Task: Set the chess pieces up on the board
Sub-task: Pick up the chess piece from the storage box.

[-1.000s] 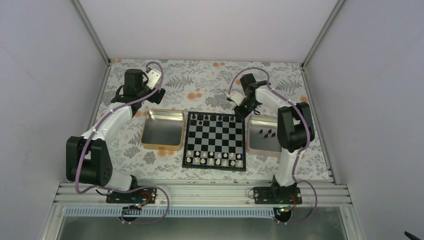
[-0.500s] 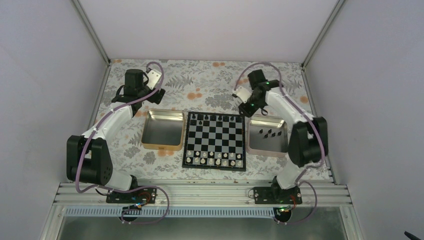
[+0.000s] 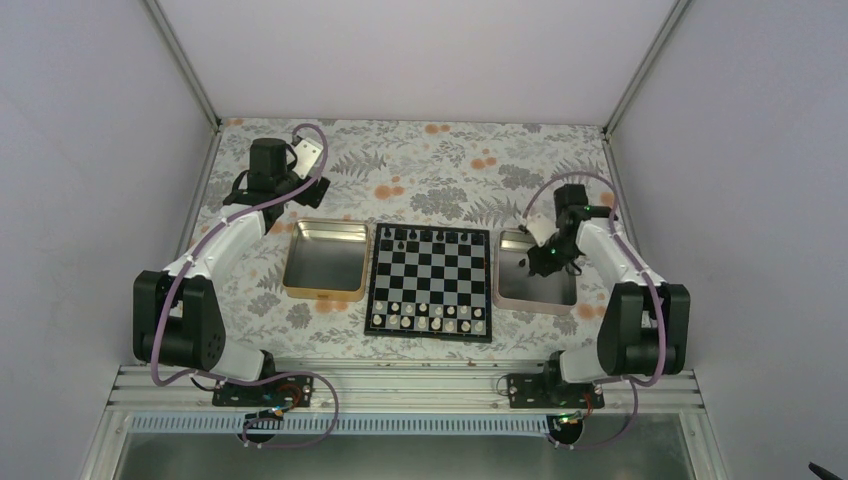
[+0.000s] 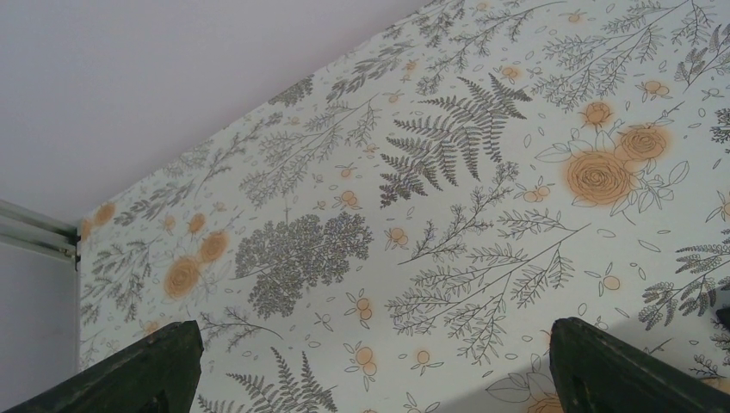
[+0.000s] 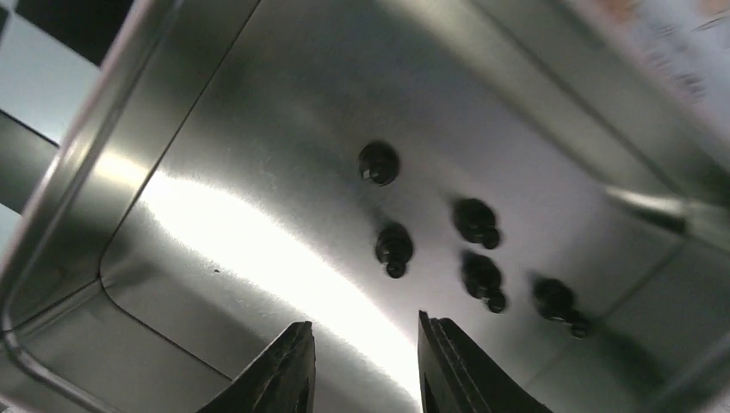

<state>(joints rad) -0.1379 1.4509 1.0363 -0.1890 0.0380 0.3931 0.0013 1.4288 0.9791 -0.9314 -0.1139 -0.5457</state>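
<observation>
Rounded black chess pieces (image 5: 394,245) in glossy silver metal tray (image 5: 258,112), right gripper (image 5: 366,331) parted above, left gripper (image 4: 372,331) parted over floral-printed table (image 4: 473,172)

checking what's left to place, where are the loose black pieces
Five loose black pieces lie in the silver tray right of the board, clustered in the right wrist view just ahead of the open right gripper.

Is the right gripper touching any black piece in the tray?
Apart. Right wrist view shows bare silver tray between the right gripper and the black pieces.
</observation>
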